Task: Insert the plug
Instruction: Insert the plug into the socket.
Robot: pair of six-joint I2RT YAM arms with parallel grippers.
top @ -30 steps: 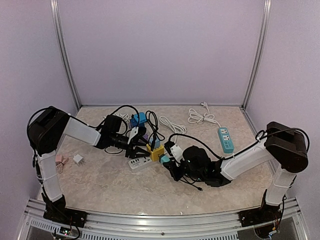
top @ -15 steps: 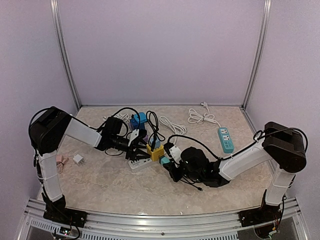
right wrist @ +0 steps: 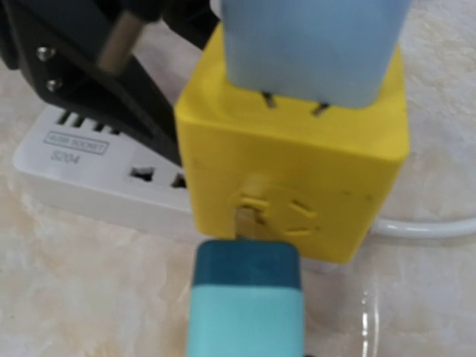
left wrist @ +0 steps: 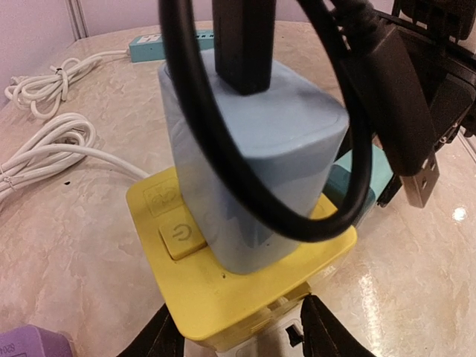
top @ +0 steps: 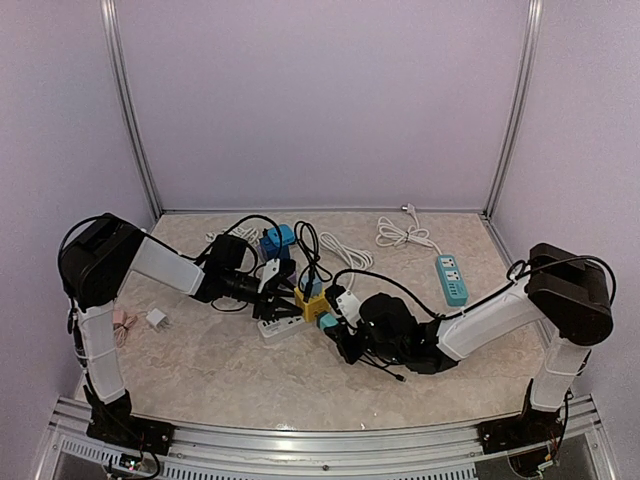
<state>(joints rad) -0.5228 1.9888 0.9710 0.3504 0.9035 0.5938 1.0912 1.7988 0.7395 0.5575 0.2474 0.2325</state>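
The right claw (top: 338, 326) clamps the teal plug (right wrist: 248, 297). The plug's nose is against the side outlet of the yellow socket cube (right wrist: 297, 178), at the cube's 5 o'clock from above. The left claw (left wrist: 242, 338) straddles the cube base, but whether it grips cannot be told.

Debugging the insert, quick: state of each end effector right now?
Left end effector: jaws either side of the yellow cube; grip cannot be told.
Right end effector: closed, holding the teal plug.
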